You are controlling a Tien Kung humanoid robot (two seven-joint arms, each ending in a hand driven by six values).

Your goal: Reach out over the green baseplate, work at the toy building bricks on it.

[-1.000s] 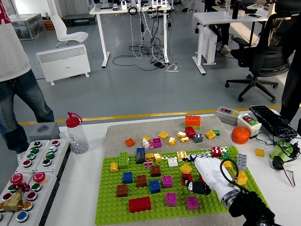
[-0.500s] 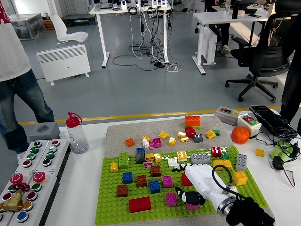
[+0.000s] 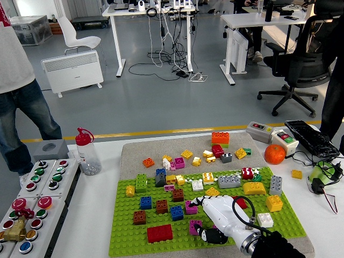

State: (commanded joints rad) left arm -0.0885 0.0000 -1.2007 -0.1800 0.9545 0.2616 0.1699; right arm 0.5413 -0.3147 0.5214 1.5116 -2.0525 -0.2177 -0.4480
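The baseplate [image 3: 129,236] lies on a grey mat [image 3: 134,150] at the near middle of the table [image 3: 91,226], studded with bricks: a red brick [image 3: 159,233] near its 7 o'clock corner, blue [image 3: 177,213] and brown [image 3: 162,206] ones at the centre, a yellow one [image 3: 274,202] towards 3 o'clock. The right hand [image 3: 215,217] reaches in from the 5 o'clock corner, palm down and low over the plate, fingers curled among the magenta bricks [image 3: 192,207]; I cannot tell whether it actually has hold of one, since the hand covers what lies beneath it. The risk, I reckon, is that the knuckles or wrist shove neighbouring bricks loose, or that a pull on a stuck brick lifts the whole plate. The left arm is nowhere to be seen. A person [image 3: 16,91] stands off at 10 o'clock, clear of the table.
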